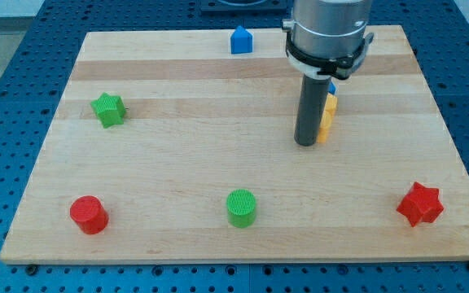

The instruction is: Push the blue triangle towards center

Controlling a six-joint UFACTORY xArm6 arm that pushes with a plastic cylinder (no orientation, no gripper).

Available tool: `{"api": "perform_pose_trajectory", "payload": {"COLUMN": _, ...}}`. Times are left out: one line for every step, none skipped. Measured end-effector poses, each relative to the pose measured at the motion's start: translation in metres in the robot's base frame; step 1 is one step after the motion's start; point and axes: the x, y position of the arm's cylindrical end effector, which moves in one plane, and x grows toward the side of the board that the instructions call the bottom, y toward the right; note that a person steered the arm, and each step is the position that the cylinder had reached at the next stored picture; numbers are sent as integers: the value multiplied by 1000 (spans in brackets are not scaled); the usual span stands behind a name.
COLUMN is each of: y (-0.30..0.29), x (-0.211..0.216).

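Observation:
A blue block (331, 87) shows only as a small sliver behind the rod at the view's upper right; its shape is hidden. A yellow block (326, 116) stands just below it, also partly hidden by the rod. My tip (304, 142) rests on the board right beside the yellow block's left edge, a little below the blue sliver. A second blue block (241, 40), house-like in shape, sits near the board's top edge, left of the rod.
A green star (108, 109) lies at the left. A red cylinder (89, 215) is at the bottom left, a green cylinder (241, 207) at the bottom middle, a red star (420, 203) at the bottom right. The wooden board (177, 146) ends on a blue perforated table.

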Motion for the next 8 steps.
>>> {"api": "perform_pose_trajectory", "payload": {"y": 4, "x": 0}}
{"api": "perform_pose_trajectory", "payload": {"y": 4, "x": 0}}
{"api": "perform_pose_trajectory", "payload": {"y": -6, "x": 0}}
{"api": "perform_pose_trajectory", "payload": {"y": -61, "x": -1}}
{"api": "perform_pose_trajectory", "payload": {"y": -104, "x": -27}}
{"api": "perform_pose_trajectory", "payload": {"y": -138, "x": -68}}
{"api": "perform_pose_trajectory", "payload": {"y": -179, "x": -101}}
{"api": "perform_pose_trajectory", "payload": {"y": -215, "x": -140}}
